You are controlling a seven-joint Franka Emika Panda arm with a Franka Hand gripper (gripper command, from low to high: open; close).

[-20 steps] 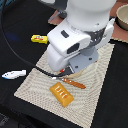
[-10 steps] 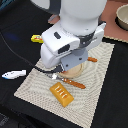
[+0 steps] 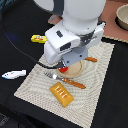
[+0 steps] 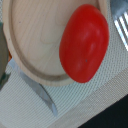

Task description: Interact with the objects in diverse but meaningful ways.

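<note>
In the exterior view, the white arm [image 3: 75,30] fills the middle and hangs low over a woven beige mat [image 3: 100,75] that lies on a black table [image 3: 15,55]. The pincer itself is hidden under the arm's body, but it is wide open. Just below the arm's lower edge, a part of the red tomato [image 3: 63,69] shows, and it sits at the rim of a round wooden plate [image 3: 76,70]. A fork [image 3: 52,76] lies just beside the tomato, toward the exterior view's left, and its orange handle [image 3: 75,83] goes away along the mat. Another orange handle [image 3: 91,59] comes out from behind the plate on the exterior view's right. The biscuit [image 3: 61,94] lies on the mat, near the fork but apart from it, on the side nearer to the camera. The yellow packet [image 3: 38,38] is on the black table, right beside the arm on the exterior view's left. The fish [image 3: 13,74] is also on the table, off the mat, farther to that side. A pale bowl [image 3: 121,17] stands far behind the arm.

In the wrist view, the tomato [image 4: 84,43] is very close under the camera. It rests on the plate [image 4: 35,40] and overhangs its rim. A knife blade [image 4: 37,91] passes beside the plate on the mat [image 4: 95,102], and fork tines [image 4: 120,25] show at the edge. The pincer is wide open.
</note>
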